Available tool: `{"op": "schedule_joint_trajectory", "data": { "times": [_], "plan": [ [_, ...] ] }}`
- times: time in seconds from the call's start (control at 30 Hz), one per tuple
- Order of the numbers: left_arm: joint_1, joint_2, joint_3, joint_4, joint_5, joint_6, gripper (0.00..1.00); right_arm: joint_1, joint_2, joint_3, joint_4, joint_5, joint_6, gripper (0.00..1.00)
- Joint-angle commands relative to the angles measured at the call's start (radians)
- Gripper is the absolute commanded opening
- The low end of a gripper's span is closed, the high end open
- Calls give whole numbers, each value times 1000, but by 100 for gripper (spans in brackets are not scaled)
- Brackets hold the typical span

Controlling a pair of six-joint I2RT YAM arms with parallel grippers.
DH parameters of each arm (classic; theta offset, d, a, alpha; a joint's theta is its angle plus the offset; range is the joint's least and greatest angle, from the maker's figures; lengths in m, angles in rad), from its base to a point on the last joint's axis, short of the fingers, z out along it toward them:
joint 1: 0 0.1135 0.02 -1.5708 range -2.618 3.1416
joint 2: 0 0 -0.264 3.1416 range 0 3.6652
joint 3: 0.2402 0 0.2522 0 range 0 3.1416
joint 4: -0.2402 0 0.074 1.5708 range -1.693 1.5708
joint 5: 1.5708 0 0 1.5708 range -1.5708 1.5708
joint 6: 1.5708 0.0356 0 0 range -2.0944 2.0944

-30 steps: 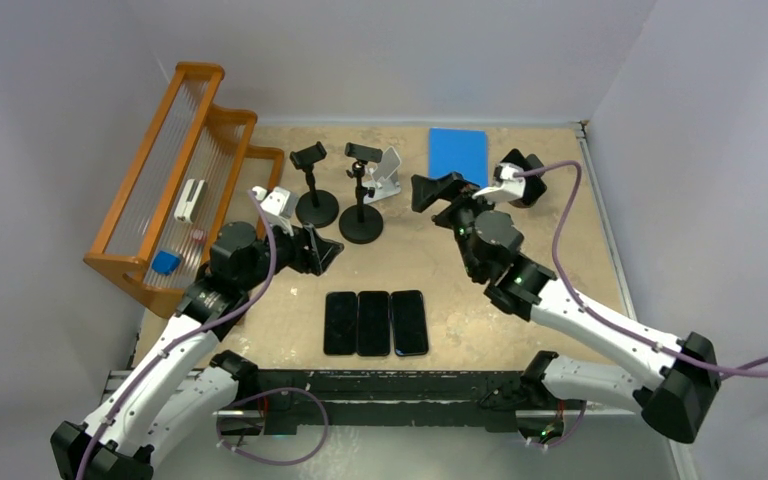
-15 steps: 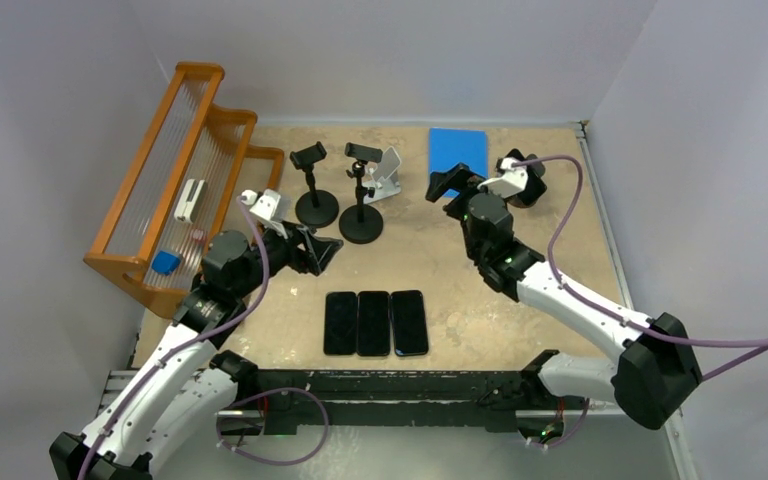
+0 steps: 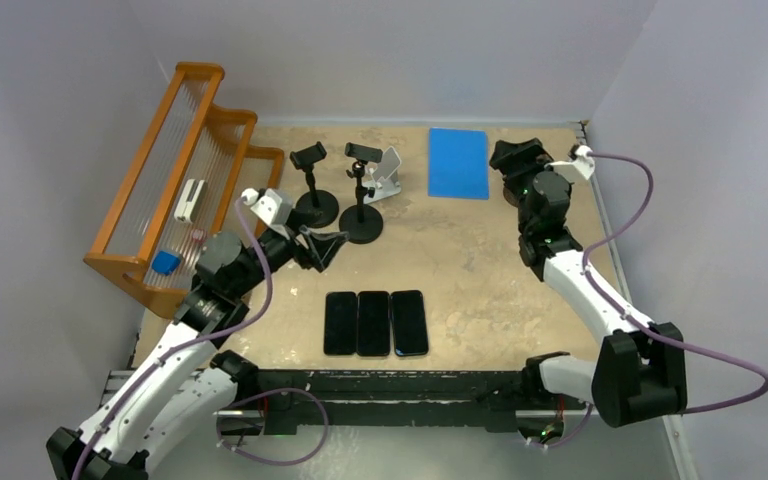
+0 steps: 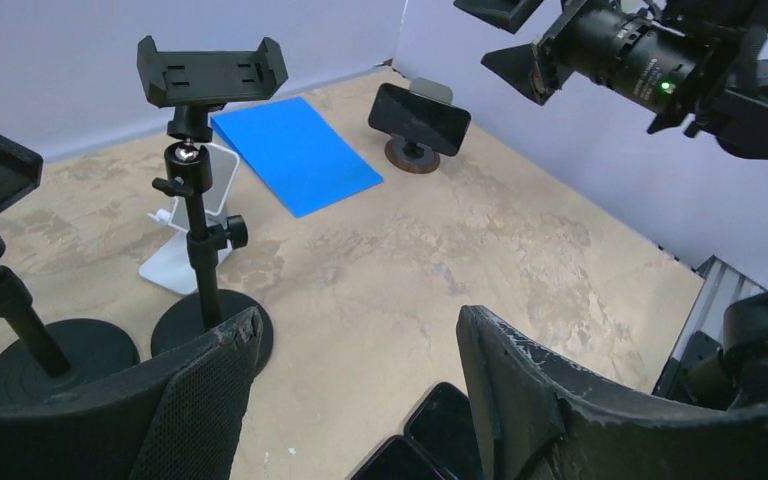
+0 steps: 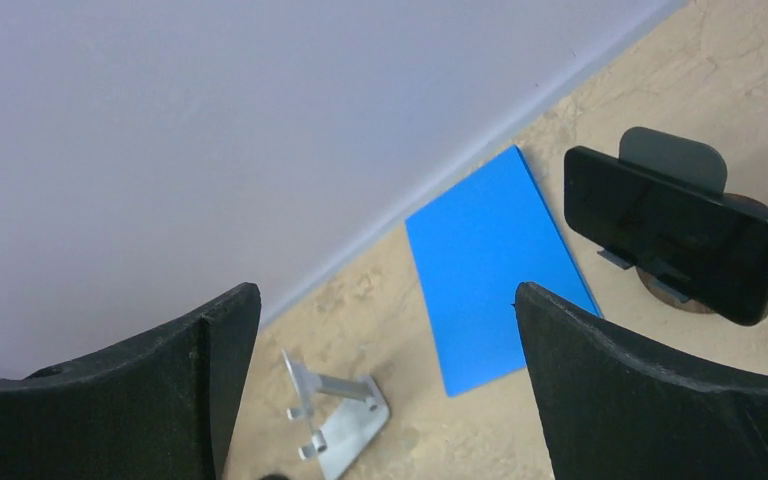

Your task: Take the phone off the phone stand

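A black phone (image 5: 675,232) lies sideways on a small round-based phone stand (image 5: 672,160) at the back right of the table, next to the blue mat. It also shows in the left wrist view (image 4: 420,117). In the top view my right arm hides it. My right gripper (image 3: 508,155) is open and empty, raised above the table close to the stand; the phone sits right of its fingers (image 5: 600,380). My left gripper (image 3: 325,245) is open and empty, raised above the table near the black clamp stands.
Three black phones (image 3: 375,322) lie side by side at the front middle. Two empty black clamp stands (image 3: 315,185) (image 3: 362,195) and a white metal stand (image 3: 388,175) are at the back middle. A blue mat (image 3: 458,162) lies beside them. An orange rack (image 3: 175,170) lines the left.
My right arm has swung from the middle of the table to the back right corner, and its gripper is now over the phone stand. My left arm has barely moved.
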Motion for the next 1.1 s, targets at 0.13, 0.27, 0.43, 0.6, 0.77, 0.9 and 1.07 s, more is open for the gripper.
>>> {"op": "schedule_joint_trajectory", "data": {
  "times": [0.13,0.27,0.43,0.6,0.77,0.9,1.07],
  "plan": [
    [-49,-128,-11,11,-36,81,69,-125,59,-91,235,9,169,97],
    [-87,-131,13,-33,-78,74,69,-259,99,-41,152,-108,108,97],
    [-136,-167,12,-44,-91,98,69,-359,114,-125,257,-155,37,96],
    [-169,-184,4,-41,-103,119,69,-390,206,-139,362,-246,-9,90],
    [-196,-176,4,-43,-94,131,69,-407,296,-108,403,-265,-41,88],
    [-199,-177,4,-39,-80,133,69,-419,340,-102,427,-274,-48,87],
    [-198,-180,1,-36,-77,134,69,-428,389,-81,429,-276,-80,86]
  ]
}}
